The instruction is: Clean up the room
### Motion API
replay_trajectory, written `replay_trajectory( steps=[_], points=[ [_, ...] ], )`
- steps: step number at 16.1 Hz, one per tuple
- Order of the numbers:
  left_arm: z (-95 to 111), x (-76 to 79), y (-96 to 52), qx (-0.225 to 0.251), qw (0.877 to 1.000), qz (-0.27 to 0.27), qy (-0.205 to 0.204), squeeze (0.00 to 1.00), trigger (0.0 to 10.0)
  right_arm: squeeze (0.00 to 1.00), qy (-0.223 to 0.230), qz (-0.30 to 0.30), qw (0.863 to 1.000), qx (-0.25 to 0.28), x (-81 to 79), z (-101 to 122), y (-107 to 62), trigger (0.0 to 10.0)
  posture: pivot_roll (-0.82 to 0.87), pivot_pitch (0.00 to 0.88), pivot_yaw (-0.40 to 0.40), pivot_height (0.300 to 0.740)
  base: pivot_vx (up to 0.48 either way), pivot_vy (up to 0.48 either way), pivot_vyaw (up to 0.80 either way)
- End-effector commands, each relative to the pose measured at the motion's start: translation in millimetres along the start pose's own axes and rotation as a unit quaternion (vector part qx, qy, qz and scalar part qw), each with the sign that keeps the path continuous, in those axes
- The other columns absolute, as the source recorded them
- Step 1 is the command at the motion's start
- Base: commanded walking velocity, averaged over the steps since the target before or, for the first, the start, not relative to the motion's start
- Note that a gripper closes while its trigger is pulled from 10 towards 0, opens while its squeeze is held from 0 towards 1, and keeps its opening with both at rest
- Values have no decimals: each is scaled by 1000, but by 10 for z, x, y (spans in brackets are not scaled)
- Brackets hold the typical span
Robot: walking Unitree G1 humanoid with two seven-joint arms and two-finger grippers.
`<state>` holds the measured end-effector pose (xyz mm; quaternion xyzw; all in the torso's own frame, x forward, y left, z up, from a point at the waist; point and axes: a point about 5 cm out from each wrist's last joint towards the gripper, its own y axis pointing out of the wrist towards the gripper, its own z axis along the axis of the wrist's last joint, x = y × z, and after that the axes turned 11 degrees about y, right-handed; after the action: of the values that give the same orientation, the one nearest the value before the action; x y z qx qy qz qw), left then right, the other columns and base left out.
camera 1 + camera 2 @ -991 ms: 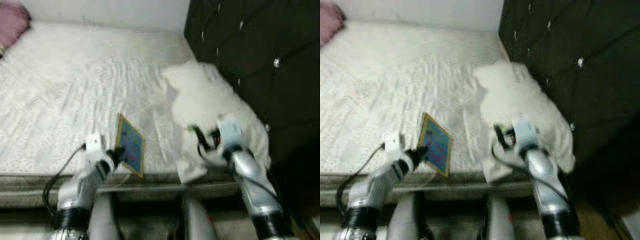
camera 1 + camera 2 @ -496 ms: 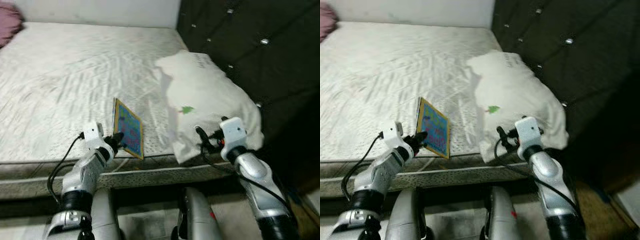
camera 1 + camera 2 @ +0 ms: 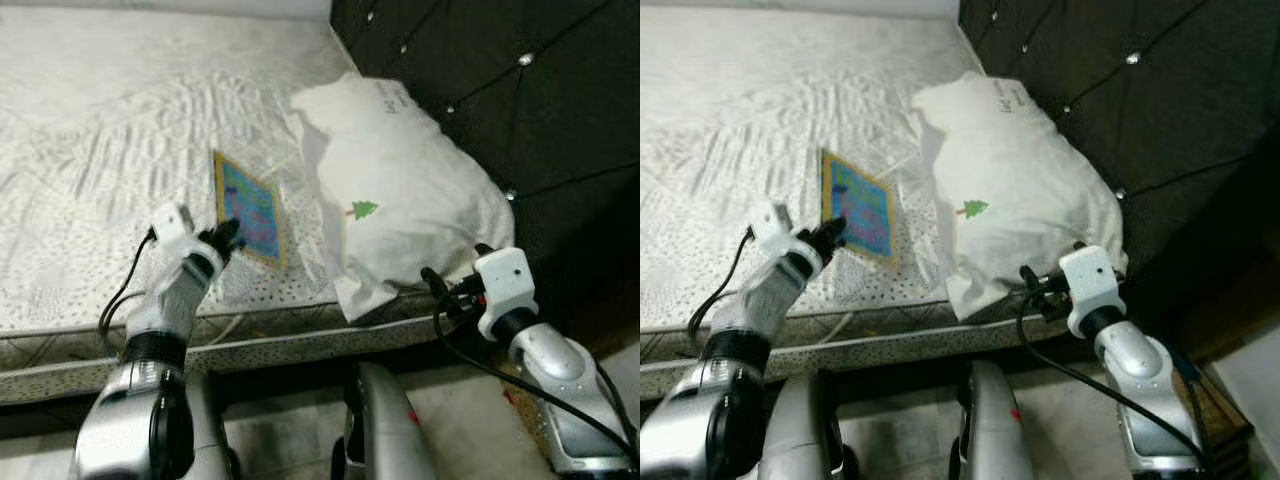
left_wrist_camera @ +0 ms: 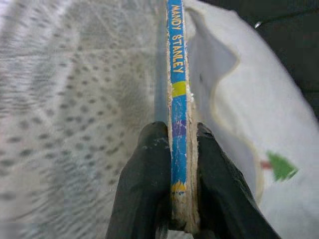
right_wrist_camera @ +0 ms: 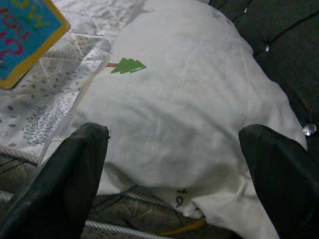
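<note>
A thin blue picture book (image 3: 249, 210) with a yellow border stands on edge above the white mattress (image 3: 110, 150), close to its near edge. My left gripper (image 3: 226, 236) is shut on the book's lower corner; the left wrist view looks along the spine (image 4: 177, 99), pinched between the two black fingers (image 4: 147, 184). A white pillow (image 3: 400, 190) with a small green tree print lies to the right against the headboard. My right gripper (image 5: 172, 149) stands open just off the pillow's near end, fingers (image 5: 75, 169) wide apart with nothing between them.
A dark tufted headboard (image 3: 520, 90) with shiny buttons runs along the right side. The mattress's piped edge (image 3: 250, 345) and the bed base lie just in front of me. Floor (image 3: 1240, 390) shows at the lower right.
The camera has moved closer and tilted down, so the pink cushion has left the picture. My left gripper has carried the book up and further over the mattress. My right arm has dropped lower right.
</note>
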<state>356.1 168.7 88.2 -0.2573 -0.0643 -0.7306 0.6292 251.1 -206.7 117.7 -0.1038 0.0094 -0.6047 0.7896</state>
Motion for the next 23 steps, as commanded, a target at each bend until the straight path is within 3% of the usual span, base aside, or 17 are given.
replay_trajectory(
  steps=[1, 6, 8, 10, 11, 12, 13, 23],
  points=[
    [19, 98, 61, 2, 999, -22, -24, 0, 10000, 0, -6, -1, 1000, 5, 37, 65, -44, 10000, -266, 42, -127, 582, 0, 0, 0],
    [-290, 239, 129, -64, 994, -20, -91, 0, 10000, 0, -21, 0, 1000, 5, 51, 131, -61, 10000, -292, 43, -128, 582, 0, 0, 0],
    [-390, 225, 111, -85, 993, -11, -81, 0, 10000, 0, -20, -1, 1000, 4, 46, 142, -52, 10000, -292, 42, -123, 582, 0, 0, 0],
    [-412, 221, 110, -84, 992, -8, -96, 0, 10000, 0, -19, -2, 1000, 5, 35, 150, -41, 10000, -288, 40, -120, 582, 0, 0, 0],
    [-461, 200, 97, -95, 991, -2, -93, 129, 10000, 0, -17, -4, 1000, 9, 14, 159, -7, 10000, -282, 34, -113, 582, 0, 0, 0],
    [-459, 195, 97, -95, 991, -1, -92, 522, 10000, 0, -16, -4, 1000, 10, 10, 161, 2, 10000, -280, 32, -110, 582, 0, 0, 0],
    [-454, 180, 95, -99, 992, 2, -83, 1000, 10000, 0, -15, -5, 1000, 13, 2, 165, 19, 10000, -277, 29, -106, 582, 0, 0, 0],
    [-205, -136, 45, -102, 994, 46, -18, 1000, 10000, 0, -3, -2, 1000, 27, -90, 156, 180, 10000, -226, 0, -81, 582, 0, 0, 0]
  ],
)
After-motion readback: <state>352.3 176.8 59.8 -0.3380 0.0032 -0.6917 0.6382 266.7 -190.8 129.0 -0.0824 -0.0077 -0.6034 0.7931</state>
